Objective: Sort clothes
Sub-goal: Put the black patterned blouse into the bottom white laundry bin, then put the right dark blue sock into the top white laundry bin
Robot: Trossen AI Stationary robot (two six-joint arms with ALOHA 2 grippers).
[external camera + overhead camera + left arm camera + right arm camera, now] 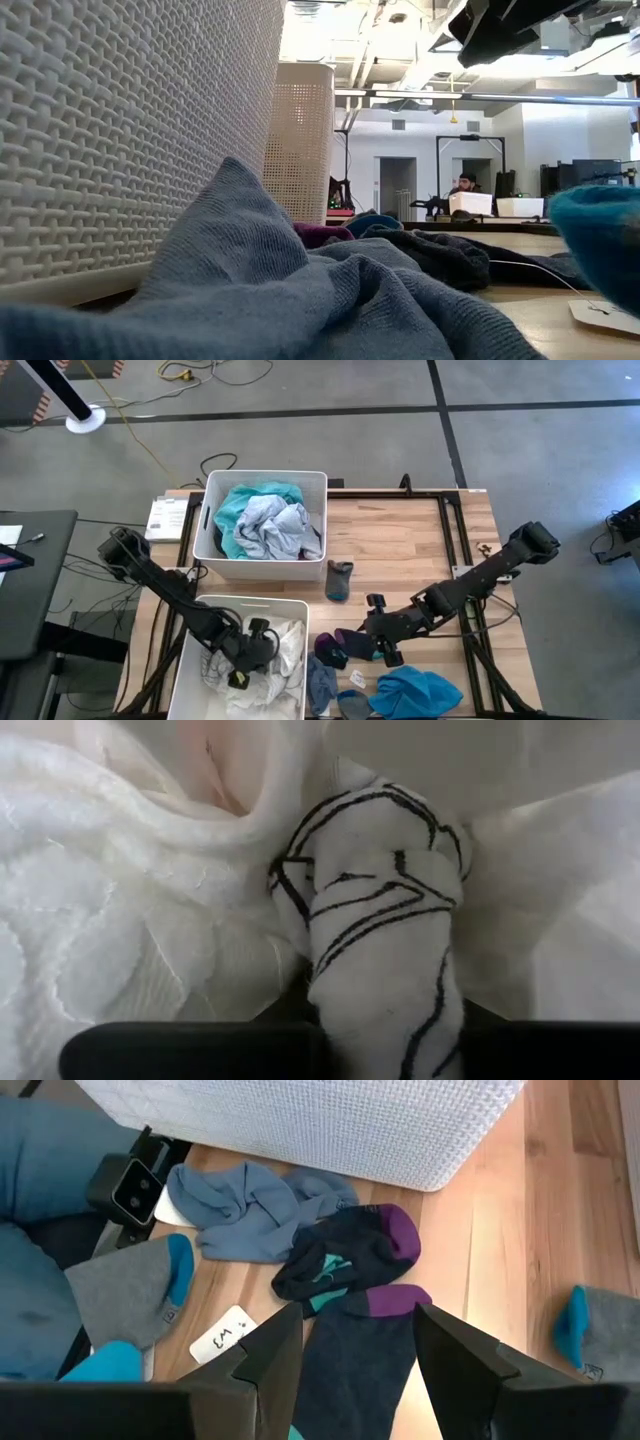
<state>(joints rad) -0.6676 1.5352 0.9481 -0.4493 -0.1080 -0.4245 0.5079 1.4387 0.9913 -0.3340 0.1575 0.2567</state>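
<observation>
My left gripper reaches down into the near white bin, which holds white clothes. It is shut on a white piece with thin black lines. My right gripper hangs open over loose socks on the table right of that bin. Its fingers stand on either side of a dark sock with a purple band, and I cannot tell whether they touch it. A second dark, purple-toed sock lies just beyond. The far bin holds teal and pale grey clothes. My left gripper pinches the white, black-lined piece between its two fingers, at the bunched end nearest the wrist. The fingers slant down from above into the near bin. The bunched piece sticks out ahead of them against the white clothes; whether it rests on them does not show.
On the table lie a grey-blue garment, a grey sock with a bright blue toe, another grey sock, a paper tag and a bright blue garment. A lone sock lies by the far bin. Bare wood stretches far right.
</observation>
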